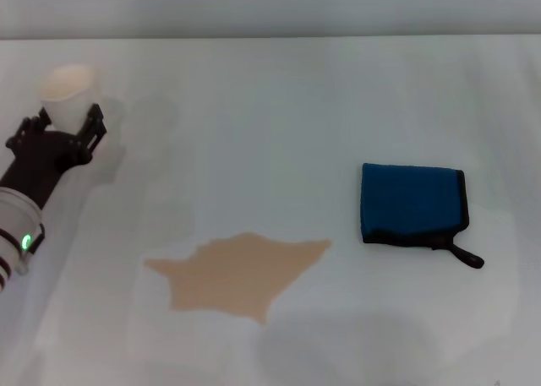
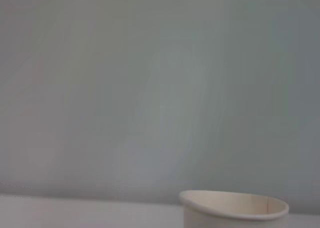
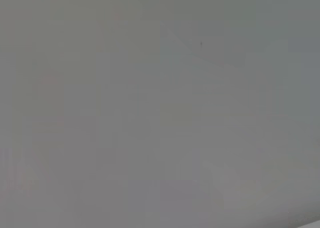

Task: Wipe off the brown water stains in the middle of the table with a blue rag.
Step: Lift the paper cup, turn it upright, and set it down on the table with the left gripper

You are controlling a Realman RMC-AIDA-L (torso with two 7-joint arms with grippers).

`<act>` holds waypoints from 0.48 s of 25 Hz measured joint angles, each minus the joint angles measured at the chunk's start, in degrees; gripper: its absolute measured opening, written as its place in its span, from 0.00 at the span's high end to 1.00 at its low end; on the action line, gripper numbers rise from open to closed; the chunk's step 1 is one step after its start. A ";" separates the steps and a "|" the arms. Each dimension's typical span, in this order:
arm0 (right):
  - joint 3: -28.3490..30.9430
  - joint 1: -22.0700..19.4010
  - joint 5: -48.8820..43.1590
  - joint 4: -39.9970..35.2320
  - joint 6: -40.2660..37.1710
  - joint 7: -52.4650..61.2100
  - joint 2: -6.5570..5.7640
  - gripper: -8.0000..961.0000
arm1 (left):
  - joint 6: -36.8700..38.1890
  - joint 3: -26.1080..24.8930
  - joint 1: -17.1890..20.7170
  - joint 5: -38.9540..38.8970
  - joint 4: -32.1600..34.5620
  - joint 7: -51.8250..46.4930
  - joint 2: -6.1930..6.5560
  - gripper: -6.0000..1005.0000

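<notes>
The brown water stain (image 1: 241, 274) is a flat tan puddle with pointed edges, lying on the white table (image 1: 279, 133) near its front middle. The blue rag (image 1: 412, 204) lies folded flat to the right of the stain, its black loop tab toward the front right. My left gripper (image 1: 63, 117) is at the far left, well away from both. It is open, with its black fingers (image 1: 93, 124) spread at the base of a white paper cup (image 1: 68, 89). The cup's rim also shows in the left wrist view (image 2: 234, 205). My right gripper is out of view.
The white paper cup stands upright at the far left of the table, right at my left gripper. The table's back edge (image 1: 270, 38) meets a pale wall. The right wrist view shows only a plain grey surface.
</notes>
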 joint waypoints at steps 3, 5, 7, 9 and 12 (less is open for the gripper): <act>0.02 -0.10 0.01 0.00 -0.02 0.00 0.01 0.14 | -2.37 0.00 -0.29 -0.08 1.01 0.08 -0.05 0.27; 0.03 -0.17 0.02 0.00 -0.03 0.00 0.03 0.14 | -4.13 0.00 -0.59 -0.12 1.71 0.12 -0.06 0.27; 0.03 -0.17 0.02 0.00 -0.05 0.00 0.07 0.14 | -4.72 0.00 -0.67 -0.10 1.96 0.55 -0.07 0.27; 0.03 -0.16 0.02 -0.01 -0.12 0.00 0.12 0.14 | -4.82 -0.01 -0.67 0.00 2.05 1.54 -0.10 0.27; 0.03 -0.15 0.02 0.00 -0.16 0.00 0.12 0.14 | -4.89 0.01 -0.66 0.19 2.18 3.00 -0.16 0.26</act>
